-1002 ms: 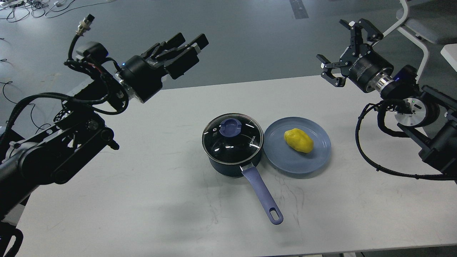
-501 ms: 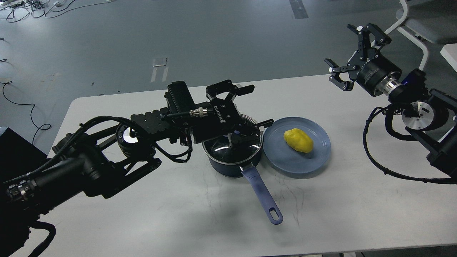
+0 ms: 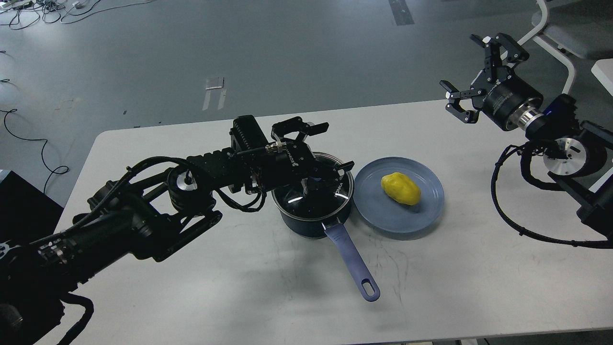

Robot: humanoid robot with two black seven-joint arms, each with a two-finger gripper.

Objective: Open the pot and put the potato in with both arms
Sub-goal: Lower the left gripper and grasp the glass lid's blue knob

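A dark blue pot (image 3: pixel 306 224) with a long blue handle (image 3: pixel 352 261) stands mid-table, its glass lid (image 3: pixel 333 195) on. My left gripper (image 3: pixel 339 145) is open and low over the lid, one finger beyond the far rim, the other near the right rim. Its body partly hides the blue lid knob (image 3: pixel 314 182). Whether it touches the knob I cannot tell. A yellow potato (image 3: pixel 401 188) lies on a blue plate (image 3: pixel 383 220) right of the pot. My right gripper (image 3: pixel 460 64) is open and empty, raised beyond the table's far right edge.
The white table (image 3: pixel 201 287) has bare room in front and to the left. A white chair frame (image 3: pixel 550 40) stands at the back right. Cables (image 3: pixel 28 12) lie on the floor at the far left. A black box (image 3: pixel 19 201) sits by the table's left end.
My left arm swung from high at the left down onto the pot, then sank lower over the lid. My right gripper drifted slightly right and stayed open.
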